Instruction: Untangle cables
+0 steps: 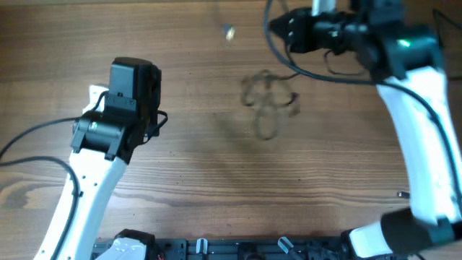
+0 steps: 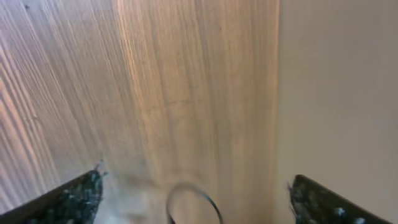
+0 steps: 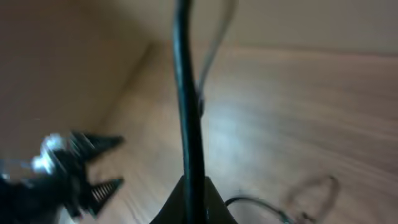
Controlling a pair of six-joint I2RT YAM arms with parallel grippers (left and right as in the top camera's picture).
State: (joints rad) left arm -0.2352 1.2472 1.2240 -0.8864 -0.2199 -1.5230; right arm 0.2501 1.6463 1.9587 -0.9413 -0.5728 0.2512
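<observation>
The cables [image 1: 266, 101] are a blurred tangle of thin dark loops at the table's middle, right of centre. My right gripper [image 1: 279, 29] is at the far edge, above and behind the tangle. In the right wrist view it [image 3: 193, 185] is shut on a black cable [image 3: 186, 93] that runs straight up from the jaws. A faint loop [image 3: 317, 190] lies on the wood at lower right. My left gripper [image 1: 136, 76] is far left of the tangle. In the left wrist view it [image 2: 196, 183] is open and holds nothing, and a thin dark loop [image 2: 193, 198] shows low between the fingers.
A small blurred silvery thing [image 1: 229, 32] is near the far edge, left of the right gripper. A blurred dark ridged object with a silvery tip [image 3: 74, 168] shows in the right wrist view. A white part of the left arm shows by the left gripper. The table edge [image 2: 278, 93] shows on the right in the left wrist view.
</observation>
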